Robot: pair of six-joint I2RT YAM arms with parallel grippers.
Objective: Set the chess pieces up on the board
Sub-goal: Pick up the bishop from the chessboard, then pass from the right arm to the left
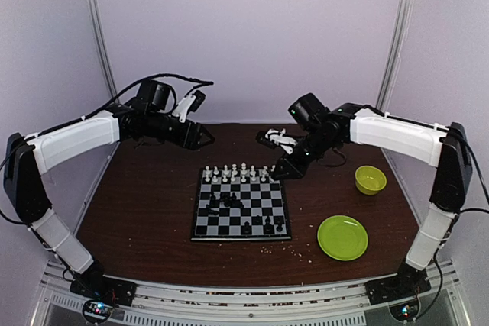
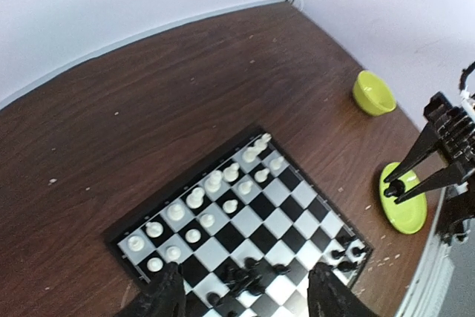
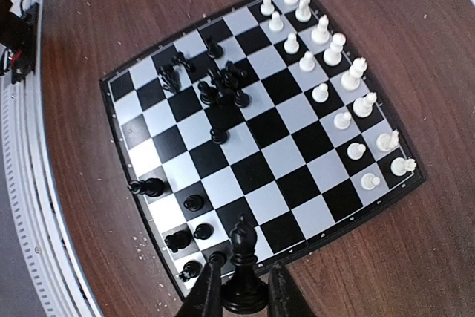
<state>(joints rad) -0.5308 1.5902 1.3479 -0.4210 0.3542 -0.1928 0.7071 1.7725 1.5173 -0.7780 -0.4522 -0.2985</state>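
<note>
The board (image 1: 258,210) lies mid-table. White chess pieces (image 1: 243,172) stand in two rows along its far edge. Black pieces lie in a jumbled cluster (image 1: 228,201) on its left middle, and a few stand at its near right corner (image 1: 270,224). My right gripper (image 1: 284,167) hovers at the board's far right corner, shut on a black bishop (image 3: 243,254) held by the base between its fingers (image 3: 208,295). My left gripper (image 1: 202,137) is open and empty, raised beyond the board's far left corner; its fingers (image 2: 165,295) frame the black cluster (image 2: 252,272) from above.
A round green plate (image 1: 341,237) lies right of the board. A small green bowl (image 1: 370,179) stands behind it. Pale crumbs (image 1: 294,250) are scattered by the board's near right corner. The enclosure walls stand close behind the table.
</note>
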